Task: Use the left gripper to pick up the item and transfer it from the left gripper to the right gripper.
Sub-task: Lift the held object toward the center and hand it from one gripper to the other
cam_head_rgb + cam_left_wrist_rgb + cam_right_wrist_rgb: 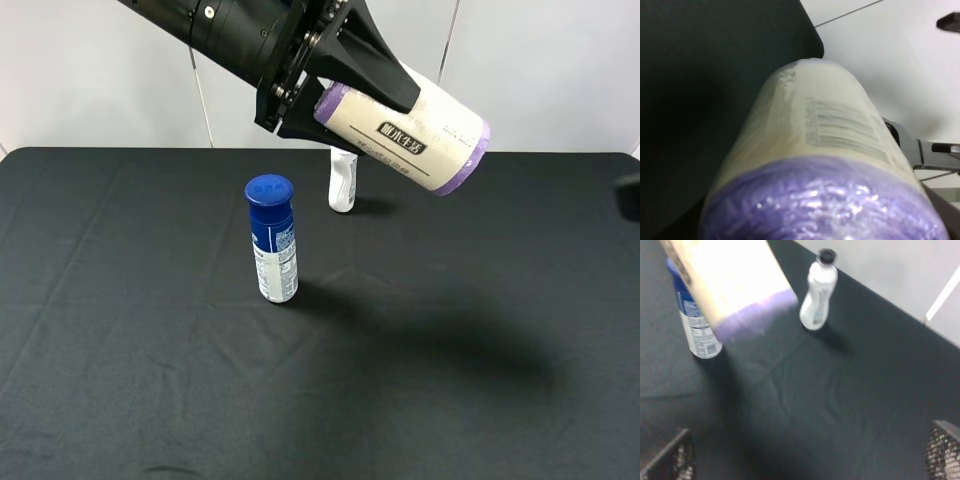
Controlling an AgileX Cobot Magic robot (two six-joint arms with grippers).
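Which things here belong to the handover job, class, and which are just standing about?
Job: the roll, clamped in the left gripper; the right gripper, open.
Standing about: the blue-capped spray can; the white bottle.

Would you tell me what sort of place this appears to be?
Likely a robotics lab bench: a table draped in black cloth, bare white backdrop, and staged items, a blue-capped spray can and white bottle.

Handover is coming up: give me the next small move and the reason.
Probably bring the right gripper toward the free purple end of the roll. The left gripper holds the roll aloft by its other end, and the right gripper's open fingers are not yet around it.
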